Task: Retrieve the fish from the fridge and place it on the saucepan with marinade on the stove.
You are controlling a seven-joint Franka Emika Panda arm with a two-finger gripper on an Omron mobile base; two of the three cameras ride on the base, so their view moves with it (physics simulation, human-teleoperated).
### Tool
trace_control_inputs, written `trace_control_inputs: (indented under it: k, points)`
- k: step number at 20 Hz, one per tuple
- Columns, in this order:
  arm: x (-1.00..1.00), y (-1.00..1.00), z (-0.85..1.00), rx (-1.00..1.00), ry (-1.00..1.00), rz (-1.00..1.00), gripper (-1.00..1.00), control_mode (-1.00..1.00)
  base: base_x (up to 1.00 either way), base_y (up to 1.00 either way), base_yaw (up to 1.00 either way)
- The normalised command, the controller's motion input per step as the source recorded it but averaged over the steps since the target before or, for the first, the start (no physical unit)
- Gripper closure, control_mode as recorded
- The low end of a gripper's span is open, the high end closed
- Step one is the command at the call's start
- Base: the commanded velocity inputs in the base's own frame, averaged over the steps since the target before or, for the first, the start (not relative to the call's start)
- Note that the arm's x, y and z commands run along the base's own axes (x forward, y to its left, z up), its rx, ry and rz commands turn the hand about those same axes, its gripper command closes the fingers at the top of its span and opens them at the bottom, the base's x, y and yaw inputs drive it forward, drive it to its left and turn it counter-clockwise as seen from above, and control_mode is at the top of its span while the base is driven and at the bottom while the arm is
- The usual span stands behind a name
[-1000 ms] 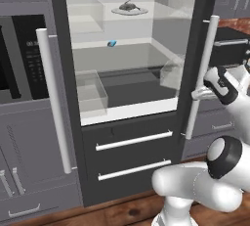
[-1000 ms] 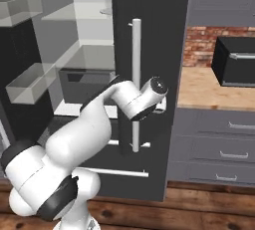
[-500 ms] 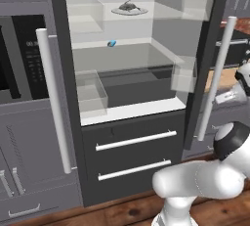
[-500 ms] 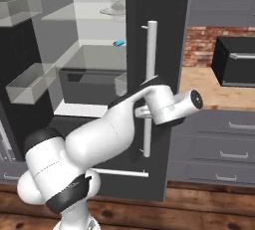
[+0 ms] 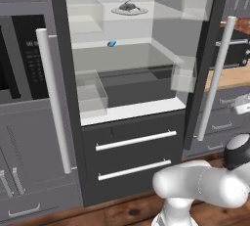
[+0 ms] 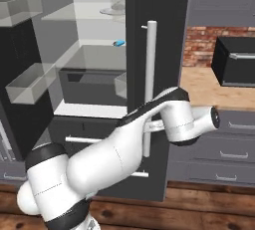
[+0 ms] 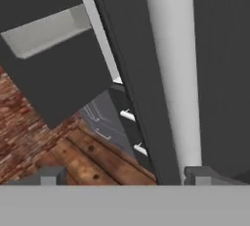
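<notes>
Left base view: the fridge point(image 5: 132, 98) stands open, and the fish point(image 5: 128, 6) lies on a white plate point(image 5: 129, 11) on the top shelf, at 12 o'clock. In the hand view the gripper point(image 7: 128, 175) has its fingers spread apart, beside the silver door handle point(image 7: 173, 63), holding nothing.

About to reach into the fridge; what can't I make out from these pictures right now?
- Fish on the top shelf: too small in the left base view to read its lie.
- Same shelf, right base view: cut off behind the door.
- Gripper: tips barely clear the hand view's bottom edge.
</notes>
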Motion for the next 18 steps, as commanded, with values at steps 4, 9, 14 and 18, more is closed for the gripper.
trace_control_inputs:
  k: [4,9,14,18]
  points:
    - [-0.67,0.62,0.66,-0.44,-0.14,-0.15,-1.00,-1.00,0.00,0.00,0.00]
    - [-0.15,0.82,0.11,-0.52,0.03,-0.09,-1.00,-1.00,0.00,0.00,0.00]
    - [0.02,1.00,-0.19,-0.44,0.04,0.00,-1.00,-1.00,0.00,0.00,0.00]
    - [0.07,0.83,0.00,-0.47,0.16,0.00,-1.00,-1.00,0.00,0.00,0.00]
